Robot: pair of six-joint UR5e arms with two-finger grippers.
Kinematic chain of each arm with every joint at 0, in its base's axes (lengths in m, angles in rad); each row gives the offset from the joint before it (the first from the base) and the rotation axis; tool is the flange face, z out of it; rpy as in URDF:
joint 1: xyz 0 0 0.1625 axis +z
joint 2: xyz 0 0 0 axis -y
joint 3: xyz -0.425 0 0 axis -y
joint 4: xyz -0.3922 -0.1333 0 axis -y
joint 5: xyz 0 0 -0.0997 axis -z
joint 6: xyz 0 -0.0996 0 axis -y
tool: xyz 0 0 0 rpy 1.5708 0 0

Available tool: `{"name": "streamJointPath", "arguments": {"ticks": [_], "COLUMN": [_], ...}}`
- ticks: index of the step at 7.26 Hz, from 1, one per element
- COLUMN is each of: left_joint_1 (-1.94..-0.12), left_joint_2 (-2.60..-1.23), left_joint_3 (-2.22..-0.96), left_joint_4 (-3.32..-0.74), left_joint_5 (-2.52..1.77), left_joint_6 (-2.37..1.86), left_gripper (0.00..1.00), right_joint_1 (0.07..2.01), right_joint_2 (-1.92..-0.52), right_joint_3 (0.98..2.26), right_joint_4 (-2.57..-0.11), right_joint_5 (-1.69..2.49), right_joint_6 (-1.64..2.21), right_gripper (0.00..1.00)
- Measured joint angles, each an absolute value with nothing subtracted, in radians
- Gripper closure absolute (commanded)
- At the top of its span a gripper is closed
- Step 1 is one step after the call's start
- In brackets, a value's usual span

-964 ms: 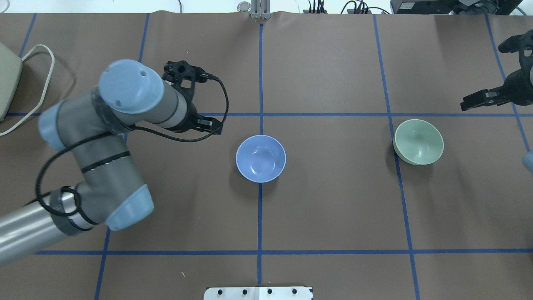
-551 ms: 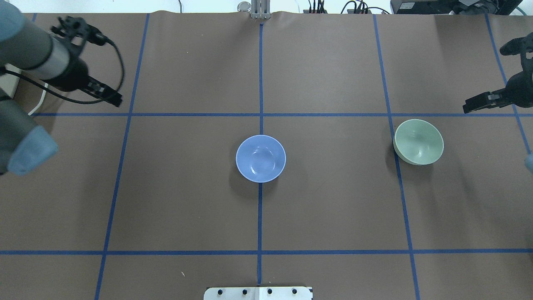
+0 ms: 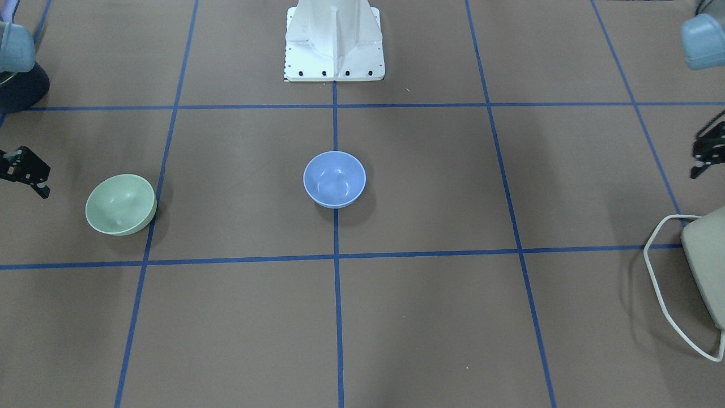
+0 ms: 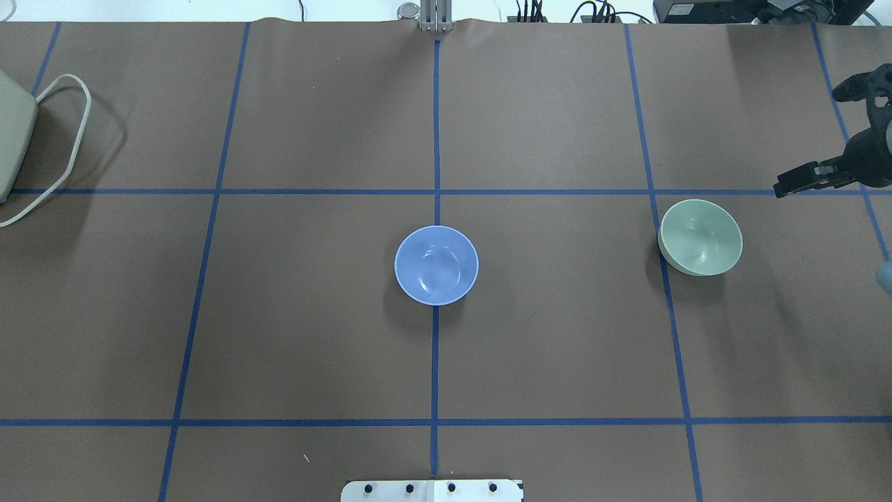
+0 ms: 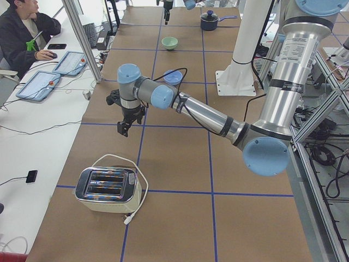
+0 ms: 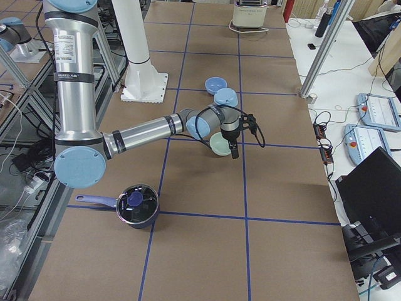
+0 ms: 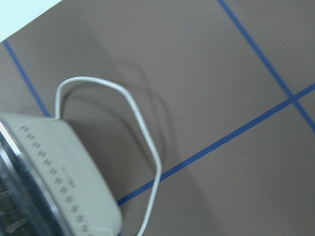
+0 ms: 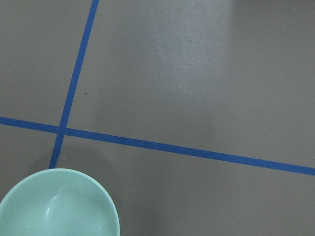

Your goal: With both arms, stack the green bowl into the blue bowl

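The blue bowl [image 4: 436,265] stands upright at the table's middle, on the centre tape line; it also shows in the front view [image 3: 334,179]. The green bowl [image 4: 700,238] stands upright to its right, also in the front view [image 3: 120,204] and at the bottom left of the right wrist view [image 8: 59,204]. My right gripper [image 4: 794,183] hovers just beyond the green bowl, apart from it and holding nothing. My left gripper [image 3: 705,156] is far off at the table's left end, near the toaster, out of the overhead view. The left gripper is open; I cannot tell whether the right one is open or shut.
A cream toaster [image 4: 10,139] with a looped white cord [image 7: 142,132] sits at the table's left end. A dark pot [image 6: 135,207] stands at the right end near the robot's side. The white pedestal base [image 3: 334,39] stands at the near edge.
My left arm has swung away from beside the blue bowl to the table's left end, leaving the overhead view. The right gripper has barely moved. Both bowls stayed put.
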State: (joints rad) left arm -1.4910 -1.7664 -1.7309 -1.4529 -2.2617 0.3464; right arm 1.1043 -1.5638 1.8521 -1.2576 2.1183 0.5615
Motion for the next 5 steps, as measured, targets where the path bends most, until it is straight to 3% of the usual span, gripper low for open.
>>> {"name": "streamJointPath", "arguments": {"ticks": [5], "left_joint_1": [-1.720], "left_joint_2": [-1.656], "left_joint_3": [-1.518], "left_joint_4": [-1.590], "left_joint_5": [-2.398], "left_joint_6": [0.525], "left_gripper": [0.01], "right_joint_1": [1.005], "right_joint_2": [-1.553], "right_joint_3": [1.811], "right_joint_4": [-1.191], "right_joint_5": [2.115], "right_joint_6": [0.562], "right_gripper": [0.00]}}
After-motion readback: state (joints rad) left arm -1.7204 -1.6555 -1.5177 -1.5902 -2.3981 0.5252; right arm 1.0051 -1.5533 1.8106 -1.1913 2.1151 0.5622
